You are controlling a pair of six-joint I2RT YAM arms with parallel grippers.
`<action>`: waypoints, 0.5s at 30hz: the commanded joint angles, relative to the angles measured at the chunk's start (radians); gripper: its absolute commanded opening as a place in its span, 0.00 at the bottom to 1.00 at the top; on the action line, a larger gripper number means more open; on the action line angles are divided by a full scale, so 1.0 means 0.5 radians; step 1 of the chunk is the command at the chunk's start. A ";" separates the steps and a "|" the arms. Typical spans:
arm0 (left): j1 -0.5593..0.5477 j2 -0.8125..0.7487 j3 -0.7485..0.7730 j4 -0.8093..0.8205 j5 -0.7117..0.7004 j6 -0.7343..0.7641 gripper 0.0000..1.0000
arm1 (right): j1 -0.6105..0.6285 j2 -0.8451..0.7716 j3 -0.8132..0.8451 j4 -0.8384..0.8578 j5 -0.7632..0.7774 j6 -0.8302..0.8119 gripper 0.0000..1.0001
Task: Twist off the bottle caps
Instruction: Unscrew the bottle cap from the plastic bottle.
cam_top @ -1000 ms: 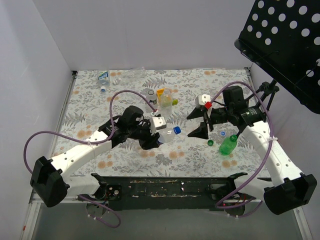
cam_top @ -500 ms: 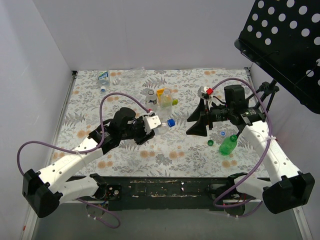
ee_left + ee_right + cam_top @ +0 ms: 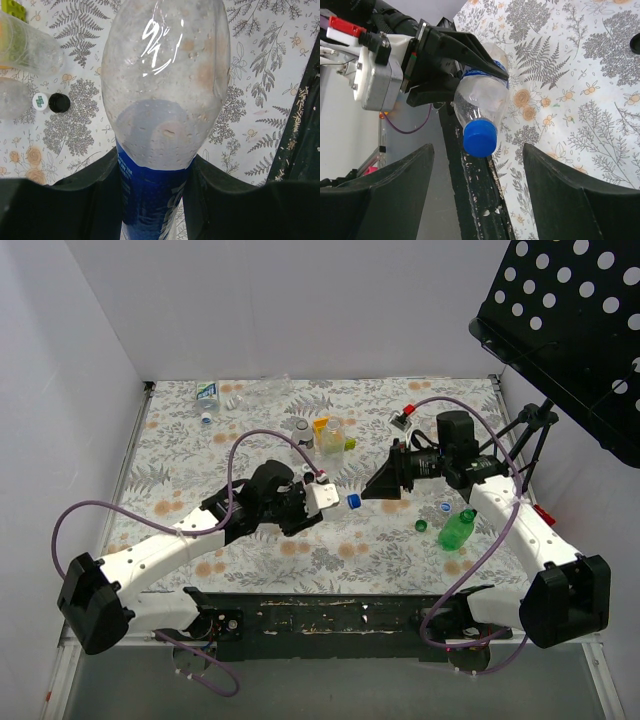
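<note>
Two claws share one bottle here. The left claw (image 3: 335, 502) is pinched on the blue-labelled waist of a clear bottle (image 3: 165, 100). It holds the bottle off the table (image 3: 180, 455), lying roughly level, with the neck pointing away from its own wrist and toward the other arm.

The right claw (image 3: 372, 490) stands spread, with nothing between its fingers (image 3: 570, 190). Seen from its wrist, the blue cap (image 3: 480, 137) sits straight ahead of it, centred on the gap between the two fingertips. Clear space shows on either side of the cap, and neither finger touches it. Whether the cap has just entered the gap or is still a little short of the tips, I cannot tell. From above the two look just beside each other.

My reading is that the step in hand is lining up on this cap, which is not yet gripped. The next move seems to call for a short, straight advance along the bottle's axis until the fingers flank the cap's ribbed side. The right claw would then close firmly and roll its wrist to loosen the cap, while the left claw keeps the body from turning. The thin, dented plastic could twist or slip inside the left claw's pinch, so that hold needs to stay tight.
</note>
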 commanded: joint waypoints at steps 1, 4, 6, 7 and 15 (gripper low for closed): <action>-0.053 0.010 0.092 0.074 -0.048 0.016 0.09 | 0.036 -0.008 -0.044 0.181 0.016 0.182 0.77; -0.075 0.041 0.101 0.077 -0.060 0.013 0.09 | 0.064 -0.005 -0.069 0.163 0.046 0.183 0.74; -0.084 0.060 0.116 0.083 -0.066 0.010 0.09 | 0.085 0.004 -0.081 0.153 0.056 0.173 0.71; -0.090 0.069 0.119 0.086 -0.066 0.004 0.09 | 0.100 0.007 -0.096 0.150 0.059 0.173 0.68; -0.103 0.090 0.135 0.089 -0.094 -0.021 0.09 | 0.134 0.038 -0.066 0.046 0.056 0.078 0.45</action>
